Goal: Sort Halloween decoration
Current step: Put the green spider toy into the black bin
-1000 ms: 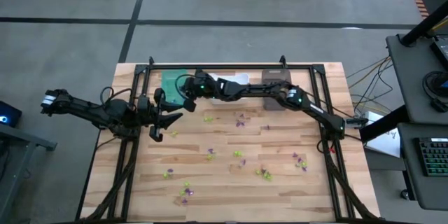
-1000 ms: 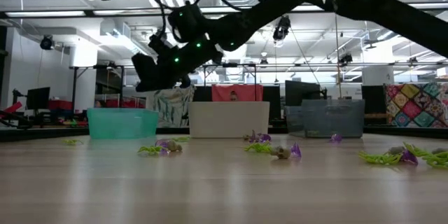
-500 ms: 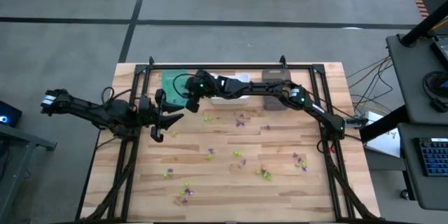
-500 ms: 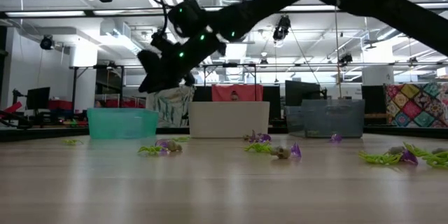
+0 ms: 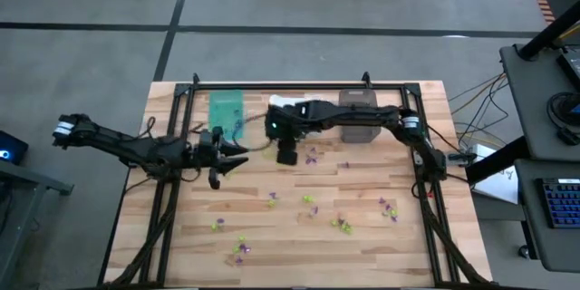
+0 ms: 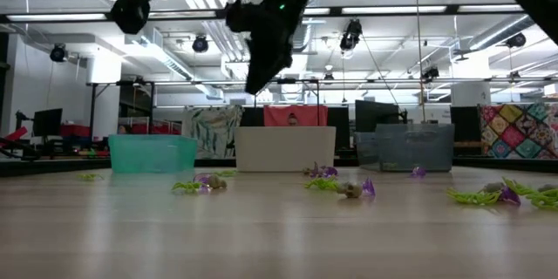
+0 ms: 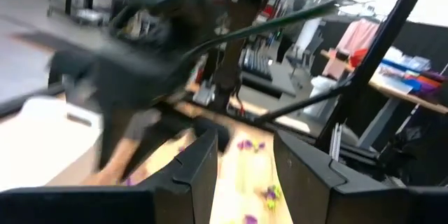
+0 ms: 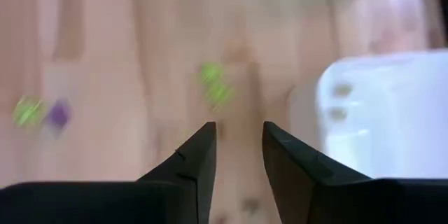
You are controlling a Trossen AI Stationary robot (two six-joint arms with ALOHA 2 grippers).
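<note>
Fingers of the right gripper (image 8: 238,155) stand slightly apart with nothing between them, hanging above the table (image 5: 362,245) near the high view's centre, just in front of the white bin (image 8: 378,112). A lime-green trinket (image 8: 215,84) lies on the wood just beyond the fingertips; more trinkets (image 5: 308,201) scatter toward the lower frame. The left gripper (image 5: 228,161) is coming down at centre-left, jaws spread and empty. Only the low view shows the teal bin's (image 6: 153,153) side and both grippers well clear of the tabletop.
</note>
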